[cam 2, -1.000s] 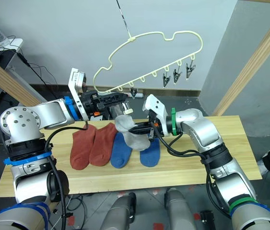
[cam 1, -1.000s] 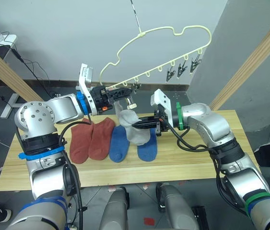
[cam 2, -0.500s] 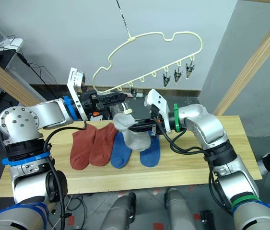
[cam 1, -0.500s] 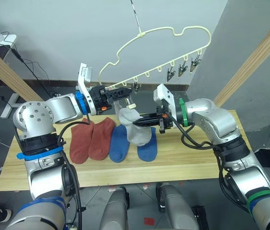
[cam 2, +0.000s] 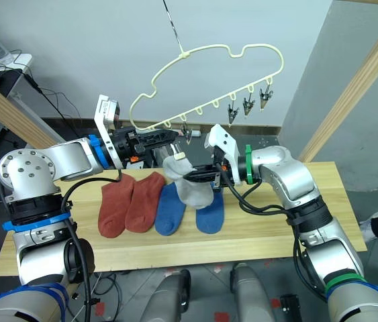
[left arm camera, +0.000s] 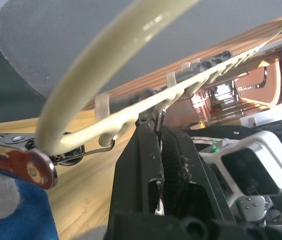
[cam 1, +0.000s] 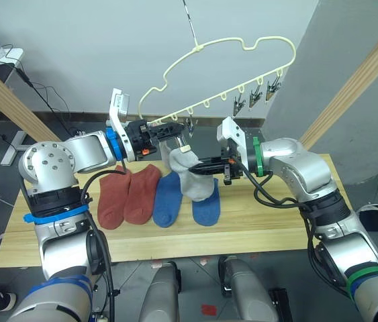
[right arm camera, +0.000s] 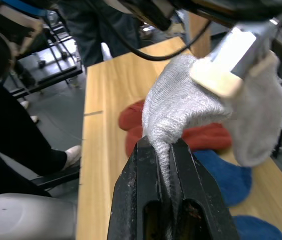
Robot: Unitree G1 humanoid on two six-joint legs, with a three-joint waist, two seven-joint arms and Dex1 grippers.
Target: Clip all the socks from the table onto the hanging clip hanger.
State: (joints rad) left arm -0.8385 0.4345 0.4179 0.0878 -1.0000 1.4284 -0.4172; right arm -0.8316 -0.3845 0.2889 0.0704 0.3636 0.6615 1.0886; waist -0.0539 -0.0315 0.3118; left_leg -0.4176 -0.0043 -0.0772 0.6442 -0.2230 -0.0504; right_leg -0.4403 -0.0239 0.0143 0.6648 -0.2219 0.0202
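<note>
Grey sock (cam 1: 190, 176) pinched in right gripper (cam 1: 204, 163), lifted above table (cam 1: 269, 225), its top edge at clip (cam 1: 182, 142); left gripper (cam 1: 174, 127) squeezed on that clip of hanger (cam 1: 223, 62); two red socks (cam 1: 127, 194), two blue socks (cam 1: 182, 201) flat on table at 6 o'clock of hanger.

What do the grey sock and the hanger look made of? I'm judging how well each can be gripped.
Grey sock: soft knit fabric, matte, with fine ribbed loops showing where the right pincer pinches it. Clip hanger: smooth, slightly glossy pale yellow-green, probably plastic or plastic-coated wire; its clips look like dark metal.
</note>
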